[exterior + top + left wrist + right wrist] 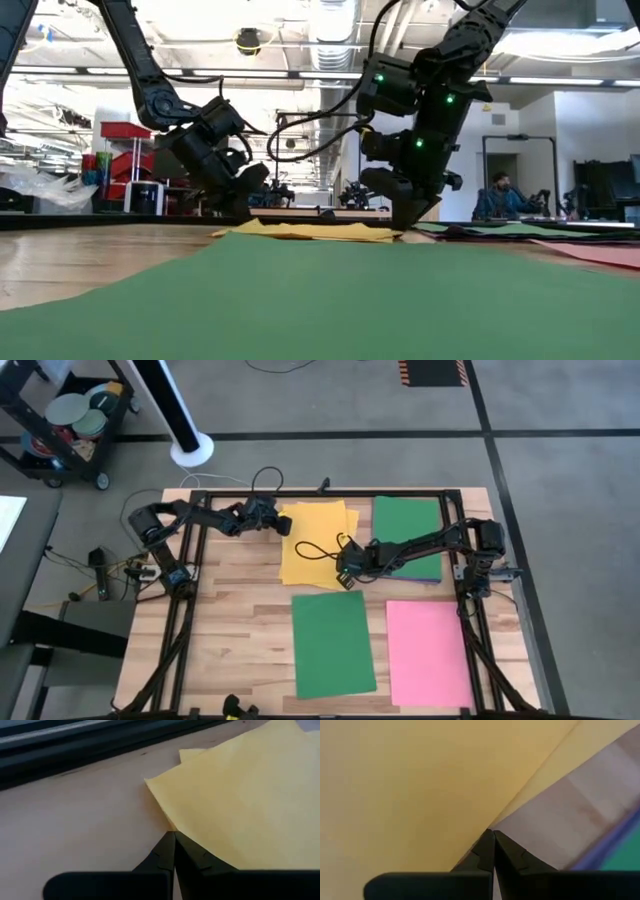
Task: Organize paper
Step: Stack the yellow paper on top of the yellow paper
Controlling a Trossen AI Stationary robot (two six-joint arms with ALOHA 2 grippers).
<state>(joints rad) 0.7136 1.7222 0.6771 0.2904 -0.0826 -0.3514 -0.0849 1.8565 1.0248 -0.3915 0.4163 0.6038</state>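
Note:
A loose stack of yellow paper [312, 532] lies mid-table, its sheets fanned slightly askew [240, 795]. To its right a green sheet [407, 525] rests on purple paper [425, 574]. Another green sheet [332, 643] and a pink sheet [427, 651] lie flat near the front. My left gripper [283, 521] is shut, with its tips at the yellow stack's left edge, toward the far corner. Shut as well, my right gripper [346, 566] has its tips at the stack's right edge, toward the near corner. My left gripper meets the top yellow sheet's left edge [170, 822] with its shut fingertips, a little short of the far-left corner. The fingers slant down from the table's left. The paper lies flat on the table. My right gripper sets its shut fingertips against the top yellow sheet's right edge [485, 826], toward the near end. It slants down steeply from the table's right. A lower yellow sheet [555, 767] pokes out beyond that edge, flat on the wood.
A black frame [330, 493] runs round the wooden table. A black cable loop [316, 550] hangs over the yellow stack. Bare wood [235, 620] lies at the near left. Beyond the table are a cart [70, 420] and a person [497, 195] far off.

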